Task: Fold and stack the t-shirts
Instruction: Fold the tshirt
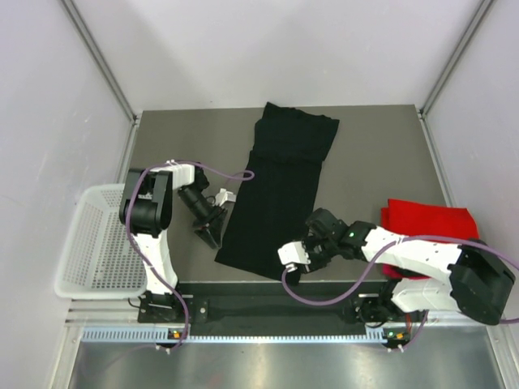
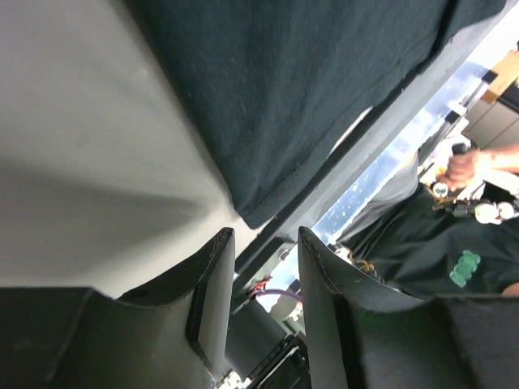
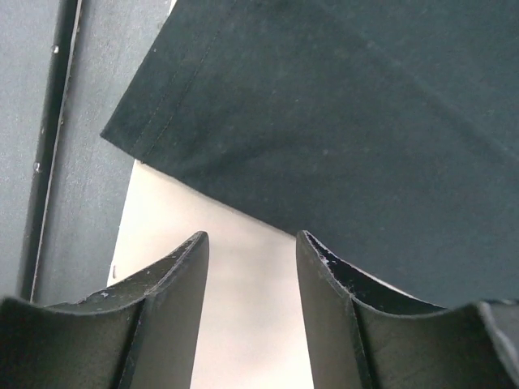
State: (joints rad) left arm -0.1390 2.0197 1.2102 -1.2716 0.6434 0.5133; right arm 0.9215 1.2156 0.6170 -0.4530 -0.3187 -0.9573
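Black t-shirt (image 1: 280, 194) lies flat mid-bench (image 1: 373, 154), folded lengthwise into a long narrow strip that runs far-to-near w/ a slight slant; its near hem reaches the bench's near edge. Red t-shirt (image 1: 430, 223), folded, sits well to the right of the black one, partly under the R arm. White mesh basket (image 1: 93, 239) is well to the left of the black shirt, past the L arm. L gripper (image 2: 266, 235) is just beside the black shirt's near-left corner: jaws part-way apart, nothing between them, cloth corner just ahead of the tips. R gripper (image 3: 251, 239) is at the shirt's near-right corner: jaws also apart and empty, stitched hem just beyond the tips, bare bench under them.
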